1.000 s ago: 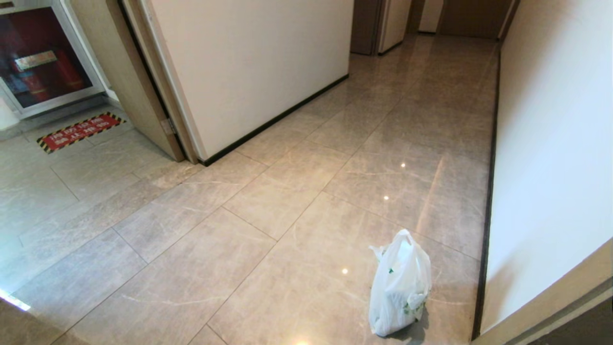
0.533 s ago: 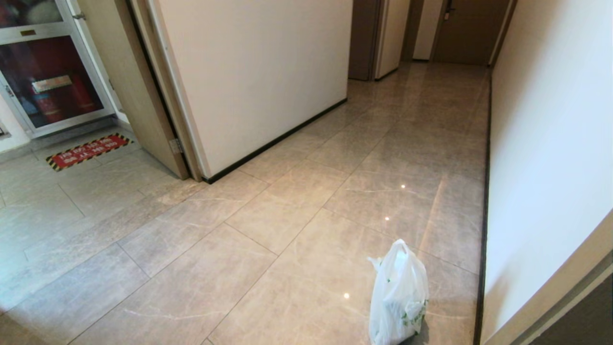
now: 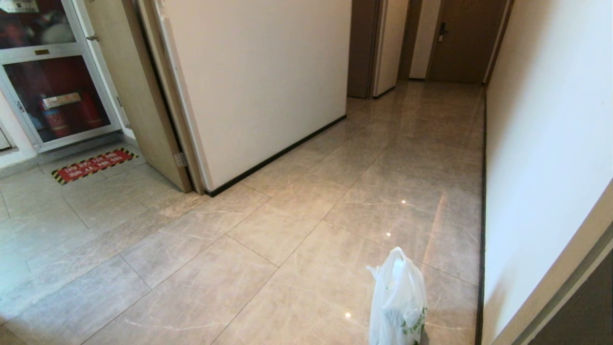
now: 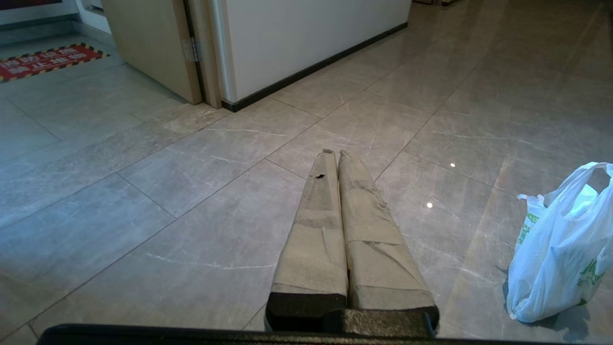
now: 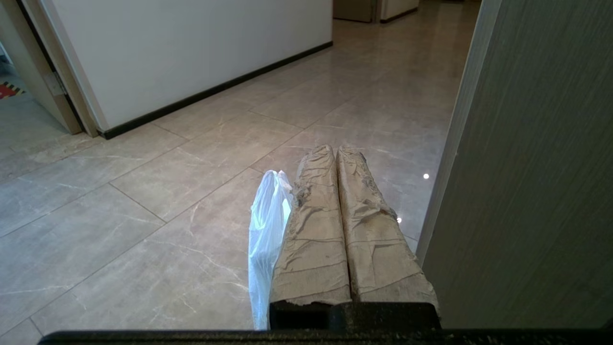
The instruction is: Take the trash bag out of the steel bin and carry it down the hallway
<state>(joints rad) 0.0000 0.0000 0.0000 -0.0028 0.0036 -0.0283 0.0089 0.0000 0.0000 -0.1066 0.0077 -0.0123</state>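
The trash bag (image 3: 397, 302), thin white plastic with green print and loop handles, stands by itself on the hallway floor (image 3: 306, 201) close to the right wall. The left wrist view has the trash bag (image 4: 560, 254) off to one side of my left gripper (image 4: 334, 152), which is shut and empty. In the right wrist view the trash bag (image 5: 266, 230) stands on the floor partly behind my right gripper (image 5: 334, 148), also shut with nothing between its taped fingers. No steel bin is in view. Neither arm shows in the head view.
A white wall with black baseboard (image 3: 258, 96) juts in on the left beside a wooden door (image 3: 143, 105). A fire-extinguisher cabinet (image 3: 57, 105) and a red floor sign (image 3: 93, 164) lie further left. A brown door (image 3: 459, 43) ends the corridor. A dark panel (image 5: 527, 191) stands close by my right gripper.
The head camera has tilted up, so the whole scene slid down the picture and more of the far corridor shows. The bag stays put on the floor.
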